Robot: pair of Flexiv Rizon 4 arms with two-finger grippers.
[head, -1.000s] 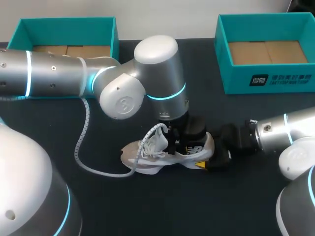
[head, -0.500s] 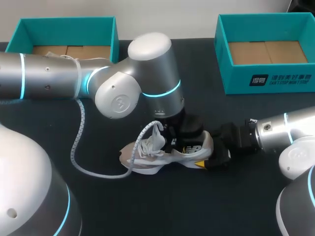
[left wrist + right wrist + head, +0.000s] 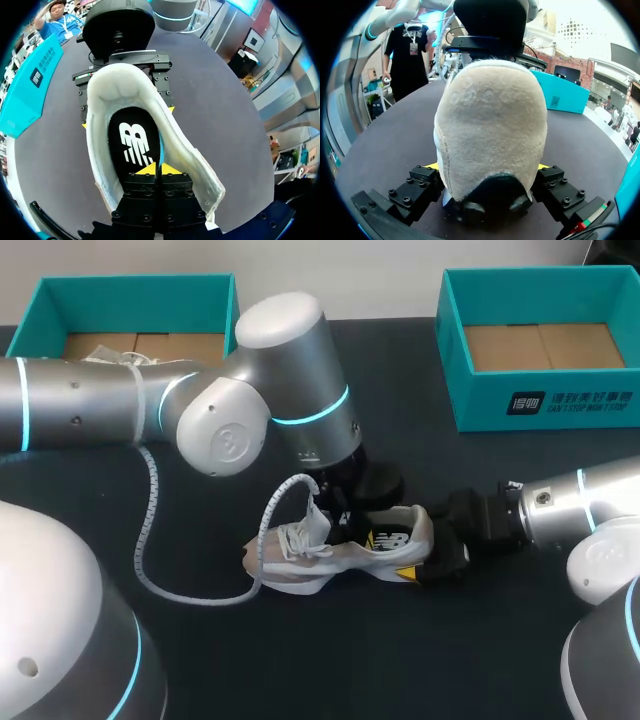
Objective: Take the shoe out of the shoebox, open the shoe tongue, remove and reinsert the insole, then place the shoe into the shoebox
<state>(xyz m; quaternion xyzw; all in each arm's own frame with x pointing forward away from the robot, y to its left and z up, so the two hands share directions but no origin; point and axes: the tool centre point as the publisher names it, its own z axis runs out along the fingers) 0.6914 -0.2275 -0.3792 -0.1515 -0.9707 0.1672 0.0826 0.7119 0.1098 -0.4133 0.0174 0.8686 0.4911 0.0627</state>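
Shoe (image 3: 340, 555) heel sits gripped between the right jaws.

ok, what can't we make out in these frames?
- Left wrist view: whether the shut left gripper pinches the insole; its own body covers the contact.
- Head view: front of the insole, hidden behind the left gripper.
- Right wrist view: opening of the shoe, blocked by its own heel.

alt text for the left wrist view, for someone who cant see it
Looking down into a pale shoe on a dark table, the left gripper has its jaws pinched on the front of the black insole. At the far end, the right gripper clamps the shoe's heel from both sides.
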